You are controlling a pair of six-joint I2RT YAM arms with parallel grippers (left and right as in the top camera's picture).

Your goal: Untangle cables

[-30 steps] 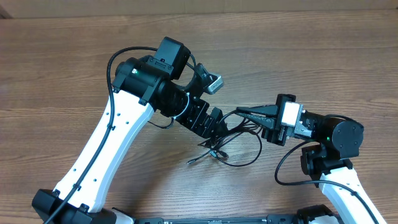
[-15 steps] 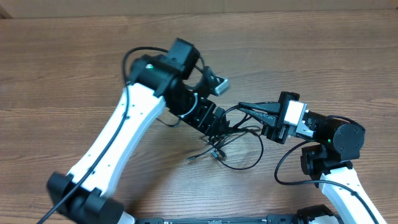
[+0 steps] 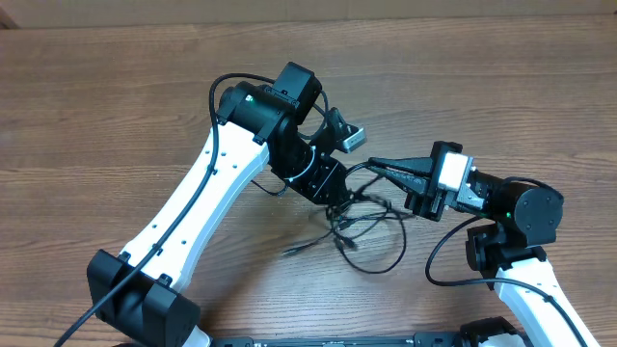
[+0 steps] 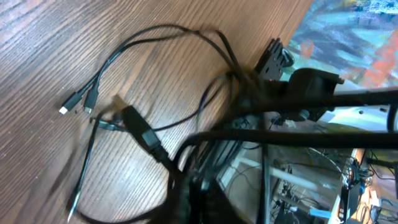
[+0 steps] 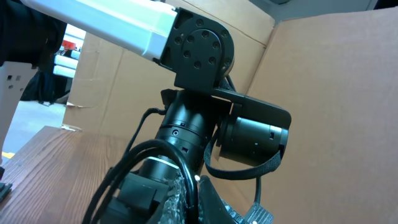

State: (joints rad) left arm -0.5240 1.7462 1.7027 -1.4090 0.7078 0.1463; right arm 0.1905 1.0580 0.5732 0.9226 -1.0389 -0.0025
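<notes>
The cables [image 3: 352,222] are a knot of thin black cords hanging above the wooden table, with one loop trailing to the right and a loose end [image 3: 289,253] pointing left. My left gripper [image 3: 339,198] reaches into the knot and is shut, a cord with a thicker plug [image 4: 143,134] running into its dark, blurred jaws [image 4: 193,193]. Two silver-tipped plugs [image 4: 65,110] hang free above the wood. My right gripper [image 3: 371,164] points left just above the knot, shut on a black cable [image 5: 186,168] that passes between its fingers [image 5: 193,205].
The wooden table [image 3: 116,116] spreads out below the knot. The left arm's white link [image 5: 106,22] and black wrist [image 5: 199,50] fill the right wrist view, close in front of the right gripper. Brown cardboard [image 5: 336,93] stands behind.
My left arm has swung right and down onto the knot and its gripper has gone from open to shut. The cable loop has shifted slightly downward. The right arm has stayed put.
</notes>
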